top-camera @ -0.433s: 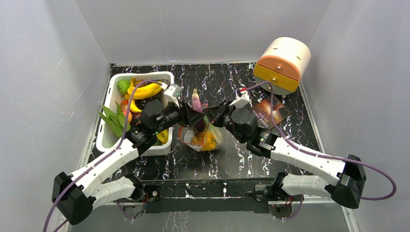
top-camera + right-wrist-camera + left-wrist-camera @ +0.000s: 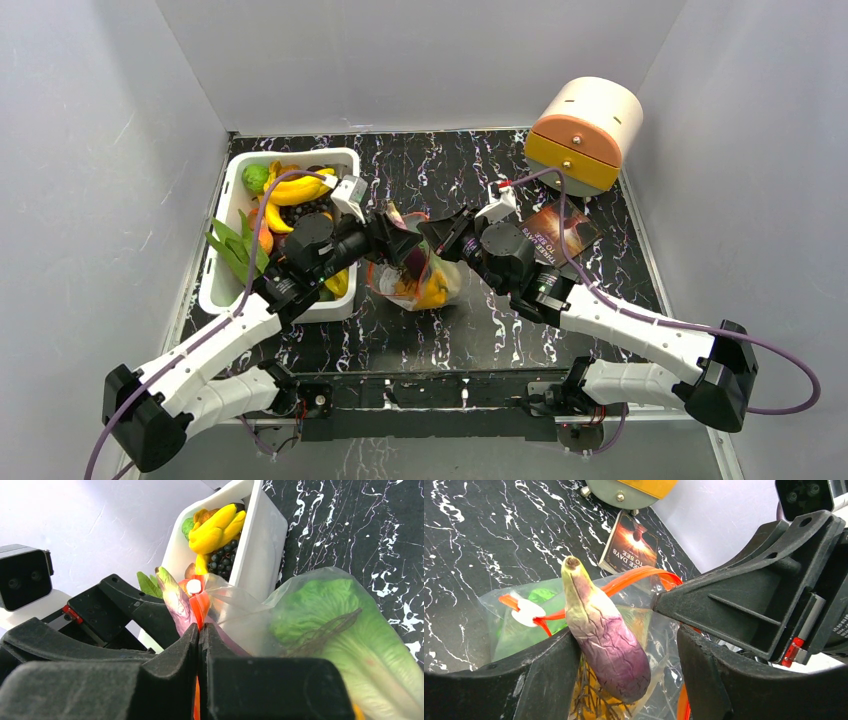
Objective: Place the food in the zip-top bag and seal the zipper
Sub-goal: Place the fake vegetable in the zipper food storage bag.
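Observation:
The clear zip-top bag (image 2: 420,285) lies mid-table with lettuce (image 2: 330,625) and yellow-orange pieces inside. My right gripper (image 2: 435,238) is shut on the red-orange zipper (image 2: 200,607) and holds the mouth up; its jaws (image 2: 199,630) are pressed together on the strip. My left gripper (image 2: 400,245) is open over the bag mouth. A purple eggplant (image 2: 606,640) stands between its fingers (image 2: 544,680), leaning on the left one, lower end inside the zipper (image 2: 634,580) loop. The white slider (image 2: 527,612) sits at the strip's far end.
A white tub (image 2: 222,290) at the left holds bananas (image 2: 300,187), green leaves and other toy food. A dark printed book (image 2: 560,232) lies right of the bag. A cream and orange round container (image 2: 585,130) stands at the back right. Grey walls enclose the table.

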`<state>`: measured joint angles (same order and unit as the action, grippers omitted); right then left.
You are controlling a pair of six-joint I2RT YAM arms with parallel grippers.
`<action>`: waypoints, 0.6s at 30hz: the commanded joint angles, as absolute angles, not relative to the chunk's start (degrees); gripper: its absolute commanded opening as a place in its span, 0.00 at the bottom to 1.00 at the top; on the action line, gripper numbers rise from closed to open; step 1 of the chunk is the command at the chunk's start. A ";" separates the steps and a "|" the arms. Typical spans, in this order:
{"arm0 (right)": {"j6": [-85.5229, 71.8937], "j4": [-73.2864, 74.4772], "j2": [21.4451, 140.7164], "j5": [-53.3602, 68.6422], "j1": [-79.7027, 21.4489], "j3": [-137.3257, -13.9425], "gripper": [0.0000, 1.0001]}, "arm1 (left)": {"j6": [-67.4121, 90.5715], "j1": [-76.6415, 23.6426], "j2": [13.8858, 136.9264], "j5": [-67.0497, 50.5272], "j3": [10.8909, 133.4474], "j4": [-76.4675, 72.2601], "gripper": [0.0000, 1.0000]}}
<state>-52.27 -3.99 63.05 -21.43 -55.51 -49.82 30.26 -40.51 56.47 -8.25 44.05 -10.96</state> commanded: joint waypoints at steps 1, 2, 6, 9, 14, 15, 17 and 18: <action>-52.71 -9.57 60.95 -21.02 -55.87 -51.42 0.00 | 29.68 -40.96 53.62 -5.08 47.39 -7.56 0.67; -52.69 -9.51 60.91 -20.99 -55.89 -51.37 0.00 | 29.55 -40.96 53.42 -4.95 47.59 -6.88 0.66; -52.65 -9.64 60.86 -20.62 -55.89 -51.41 0.00 | 29.44 -40.96 53.59 -2.54 49.69 -2.79 0.65; -52.62 -9.63 60.68 -20.49 -55.83 -51.29 0.00 | 29.17 -40.91 54.43 -1.47 51.83 0.62 0.64; -52.36 -9.45 60.19 -20.35 -55.89 -51.07 0.00 | 30.92 -40.96 54.43 1.54 53.50 3.73 0.61; -52.30 -9.43 60.14 -20.31 -55.83 -50.87 0.00 | 31.20 -40.96 54.57 1.80 53.80 4.15 0.60; -52.34 -9.49 59.91 -20.22 -55.85 -50.77 0.00 | 31.57 -40.95 55.00 1.44 54.40 4.70 0.51; -52.37 -9.48 59.87 -20.14 -55.88 -50.73 0.00 | 31.70 -40.97 55.40 1.03 54.82 4.93 0.47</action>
